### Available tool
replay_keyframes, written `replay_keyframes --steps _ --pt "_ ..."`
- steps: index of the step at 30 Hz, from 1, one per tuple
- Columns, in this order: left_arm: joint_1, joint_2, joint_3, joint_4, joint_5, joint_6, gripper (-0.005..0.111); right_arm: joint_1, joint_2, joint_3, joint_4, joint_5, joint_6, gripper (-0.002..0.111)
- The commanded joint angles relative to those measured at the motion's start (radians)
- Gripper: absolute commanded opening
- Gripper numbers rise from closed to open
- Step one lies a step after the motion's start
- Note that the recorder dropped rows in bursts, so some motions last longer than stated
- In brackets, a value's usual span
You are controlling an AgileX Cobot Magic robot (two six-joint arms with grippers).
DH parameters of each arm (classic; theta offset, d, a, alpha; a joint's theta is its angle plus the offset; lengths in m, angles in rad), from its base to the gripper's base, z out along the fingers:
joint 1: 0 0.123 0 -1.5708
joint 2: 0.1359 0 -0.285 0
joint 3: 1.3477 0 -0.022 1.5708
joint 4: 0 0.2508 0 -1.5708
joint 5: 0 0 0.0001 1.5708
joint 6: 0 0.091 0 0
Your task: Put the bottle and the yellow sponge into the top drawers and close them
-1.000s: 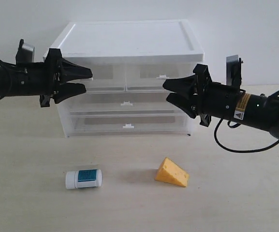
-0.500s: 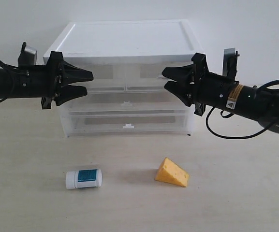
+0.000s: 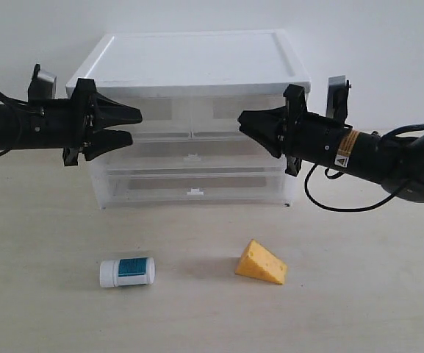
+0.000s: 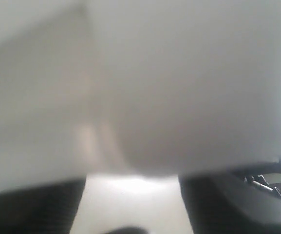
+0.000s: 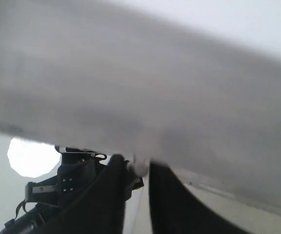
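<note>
The bottle lies on its side on the table, front left. To its right the yellow sponge rests on the table. Both top drawers look shut. My left gripper hovers open at the cabinet's left front corner, level with the left top drawer; its wrist view is a blur with nothing between the fingers. My right gripper is at the right top drawer's white tab handle. The tab sits between its narrowly parted fingers.
The white-topped cabinet stands at the back centre, with two full-width drawers under the top pair. A pale wall rises behind it. The right arm's cable droops toward the table.
The right gripper has moved onto the right top drawer's handle, its jaws narrower. The left gripper, bottle and sponge have barely moved.
</note>
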Motion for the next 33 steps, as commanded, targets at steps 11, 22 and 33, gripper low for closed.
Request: replay_keyframes --steps 11,22,33 --pt "0.000 0.005 -0.027 -0.054 -0.102 0.024 0.054 -0.010 -0.008 0.063 0.014 -0.025 -0.010 0.000" --pt "0.000 0.005 -0.035 -0.052 -0.102 0.024 0.054 -0.010 -0.129 0.265 -0.016 -0.025 -0.127 0.000" --pt "0.000 0.005 -0.035 -0.045 -0.097 0.024 0.054 -0.010 -0.178 0.224 -0.002 -0.025 -0.021 0.028"
